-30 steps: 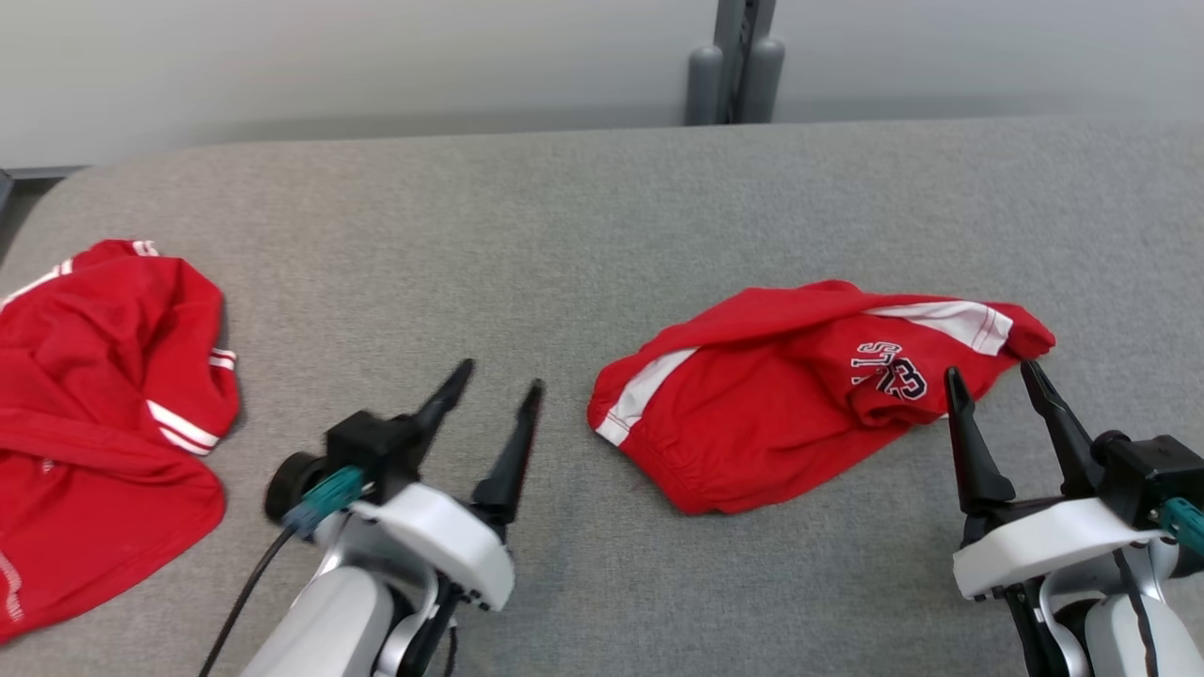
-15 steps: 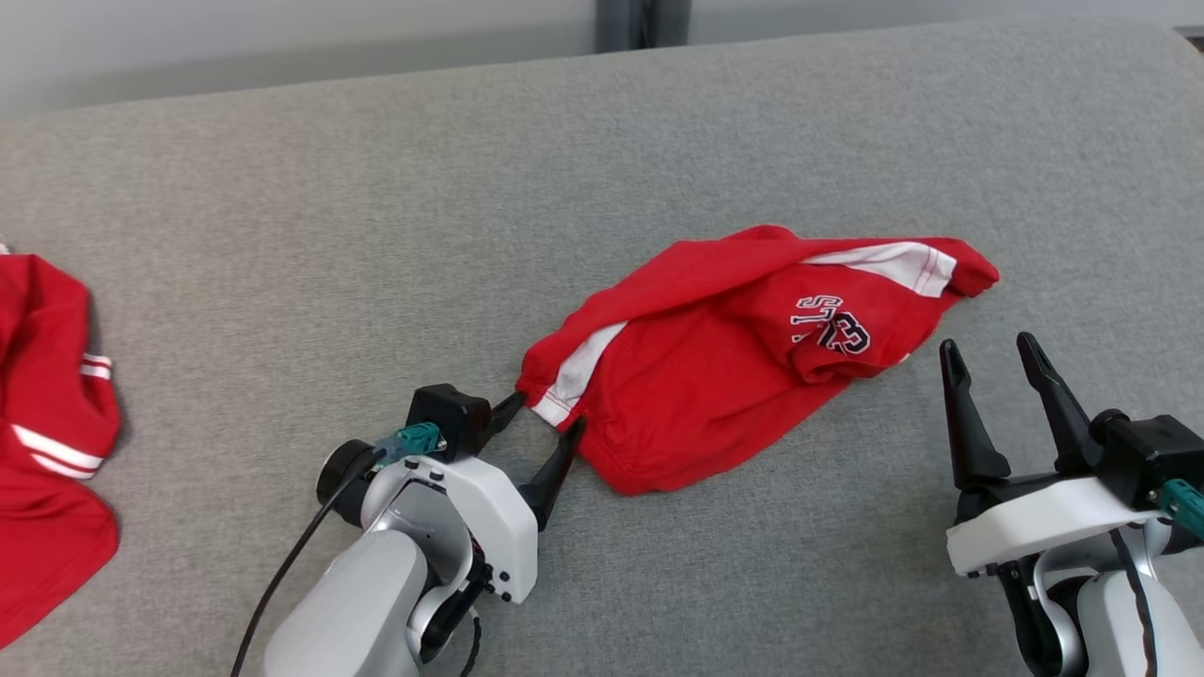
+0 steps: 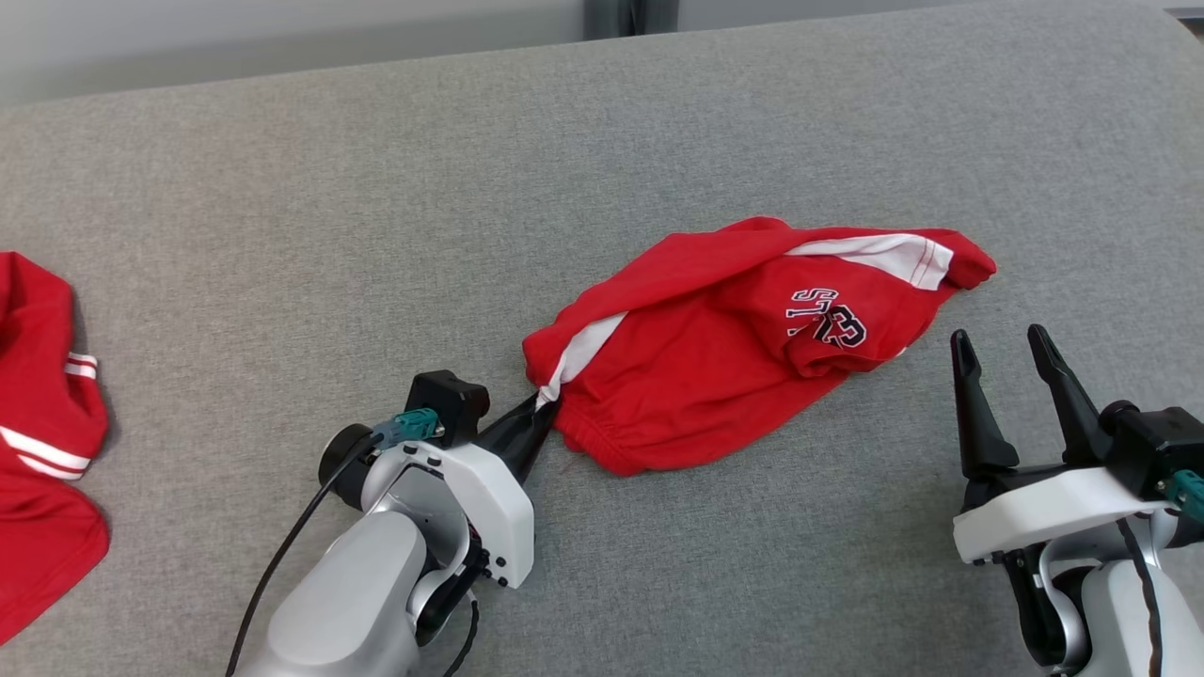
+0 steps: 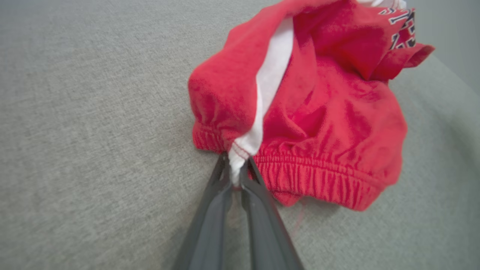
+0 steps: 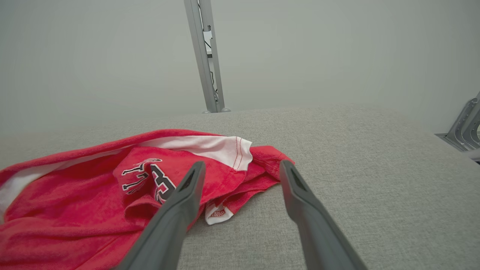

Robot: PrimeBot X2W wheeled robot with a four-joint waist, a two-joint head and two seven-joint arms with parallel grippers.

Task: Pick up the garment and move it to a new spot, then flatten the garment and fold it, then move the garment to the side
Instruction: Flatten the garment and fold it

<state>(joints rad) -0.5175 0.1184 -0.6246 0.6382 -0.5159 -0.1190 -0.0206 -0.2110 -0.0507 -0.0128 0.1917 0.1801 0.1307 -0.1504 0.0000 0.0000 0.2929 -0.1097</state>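
Left end effector point(image 3: 544, 406) pinches the garment point(image 3: 715, 376) at its waistband; right end effector point(image 3: 997, 334) hangs wide. Pickup barely begun, I'd say; moving, flattening, folding remain.

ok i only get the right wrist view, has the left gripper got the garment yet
Observer: Yes, the left gripper is shut on the red garment.
Operator: where on it
Observer: On the end of the white stripe, right at the elastic waistband.
Operator: anything else lying out there
Observer: A second red garment with white stripes lies on the grey surface, at the far left of the head view and apart from the first.
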